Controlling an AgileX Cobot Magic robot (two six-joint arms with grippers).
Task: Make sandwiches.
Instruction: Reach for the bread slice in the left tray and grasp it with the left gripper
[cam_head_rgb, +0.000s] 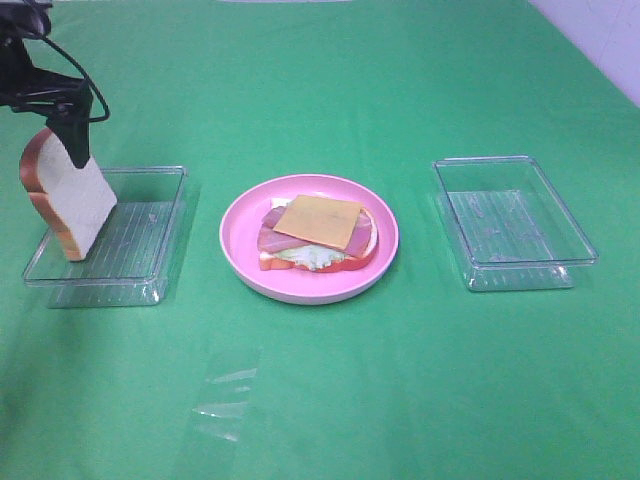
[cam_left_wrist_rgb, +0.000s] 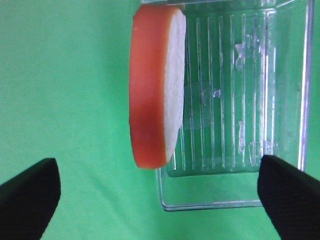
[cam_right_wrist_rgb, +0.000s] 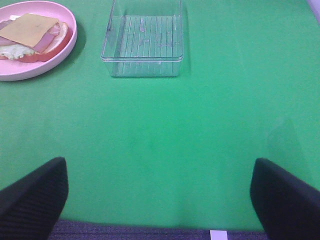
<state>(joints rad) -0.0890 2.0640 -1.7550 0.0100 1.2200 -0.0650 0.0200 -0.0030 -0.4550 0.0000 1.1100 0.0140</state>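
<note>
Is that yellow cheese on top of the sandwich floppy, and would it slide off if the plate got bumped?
Probably a little bendy: the cheese slice looks very thin and lies flat across the bacon. It likely weighs almost nothing. It just rests loose on top, with nothing covering it, so a bump to the pink plate might shift it.

The bench is covered in plain green cloth and carries three things in a row. A clear tray sits directly beneath the left gripper, a round pink plate lies just beyond that tray on the side away from the gripper, and a second clear tray stands well apart from the left gripper past the plate. From the right gripper, which hangs over bare cloth, this second tray is ahead and the plate farther off to one side.
</note>
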